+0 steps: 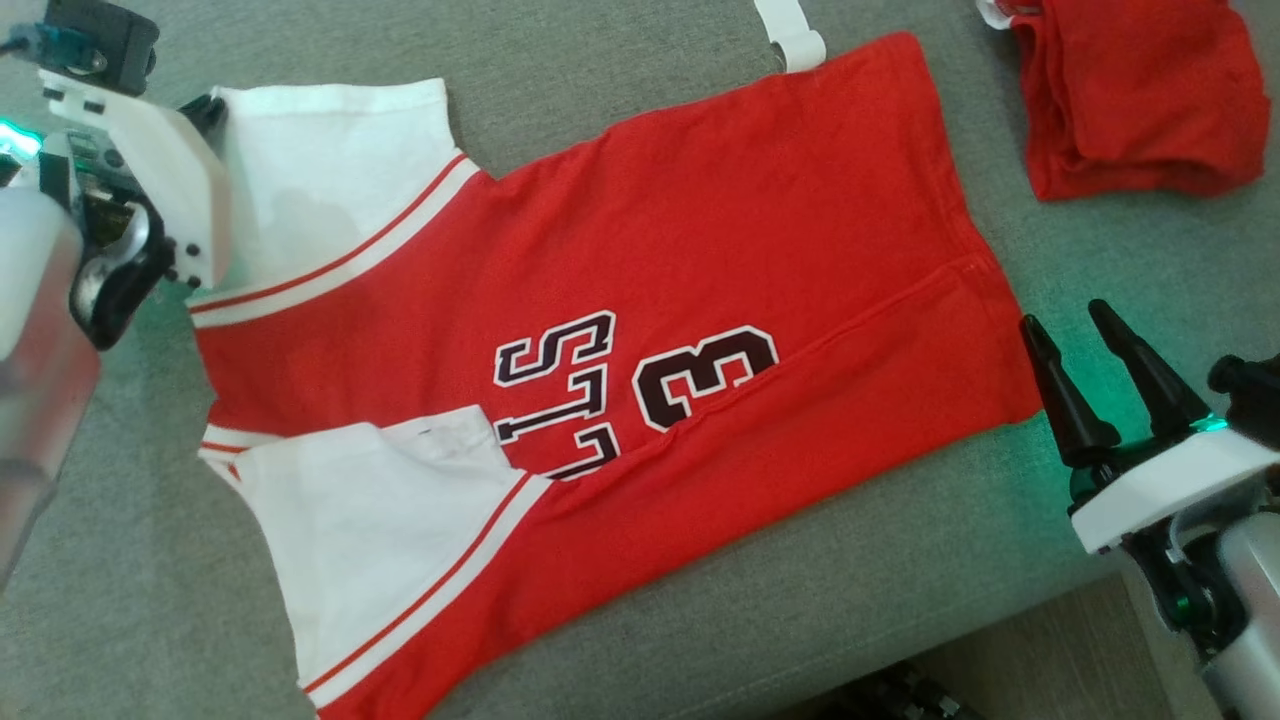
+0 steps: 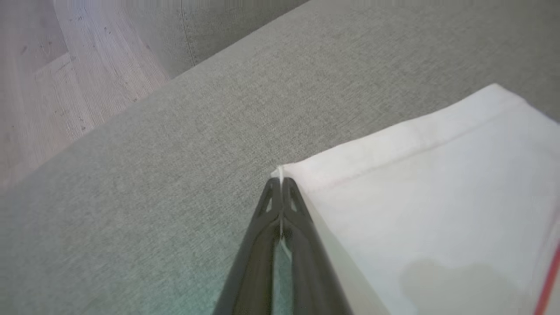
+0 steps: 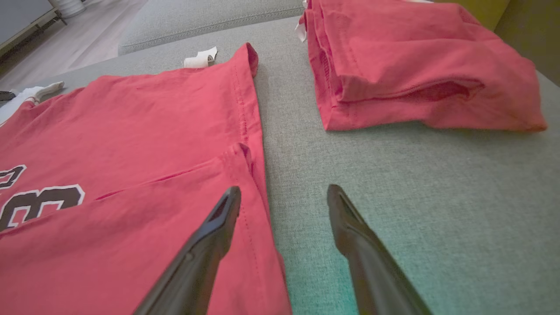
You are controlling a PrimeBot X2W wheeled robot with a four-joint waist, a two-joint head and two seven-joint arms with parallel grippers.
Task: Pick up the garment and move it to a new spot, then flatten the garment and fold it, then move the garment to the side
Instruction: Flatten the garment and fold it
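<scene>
Left gripper (image 2: pixel 282 181) is clamped tight, both dark fingers pressed tip to tip on a white corner of the garment (image 2: pixel 437 197) (a sliver of cloth shows between them). Its pale forearm (image 1: pixel 30 300) stands at the head view's upper left. Right gripper (image 1: pixel 1068 318) sits lower right, fingers spread wide, tips angled up and left.

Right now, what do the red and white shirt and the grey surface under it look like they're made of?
Shirt: soft knit fabric, likely cotton jersey, matte; it creases and shows stitched hems. Grey surface: woven upholstery cloth, matte, with a fine heathered weave, probably over padding.
</scene>
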